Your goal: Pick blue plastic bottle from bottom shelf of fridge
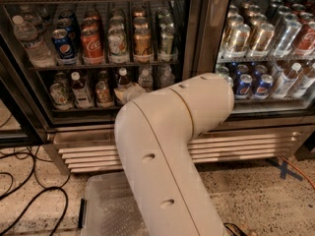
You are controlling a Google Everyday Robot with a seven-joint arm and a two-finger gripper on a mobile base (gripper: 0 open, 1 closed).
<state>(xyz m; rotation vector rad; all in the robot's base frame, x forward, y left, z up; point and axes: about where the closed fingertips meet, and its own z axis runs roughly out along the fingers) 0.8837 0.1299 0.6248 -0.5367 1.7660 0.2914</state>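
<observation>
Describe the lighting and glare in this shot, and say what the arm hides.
Camera view: the fridge has a brightly lit right compartment where the silver cans gleam; its left side is dimmer, and the bottom shelf is darkest. Same view: the pale arm fills the centre and hides part of the gripper.

One cam, high behind arm [167,156], faces fridge [198,28] close-up — jaws partly hidden beyond arm.

Premises: a commercial refreshment area of shop or canteen type. Evidence: a glass-door fridge [199,38] with soda cans [92,45] and water bottles [34,41] in rows on wire racks, a louvred steel base panel [246,149], a speckled floor [256,191] and loose cables [49,189]. The gripper is partly hidden behind the robot arm [167,146].
</observation>
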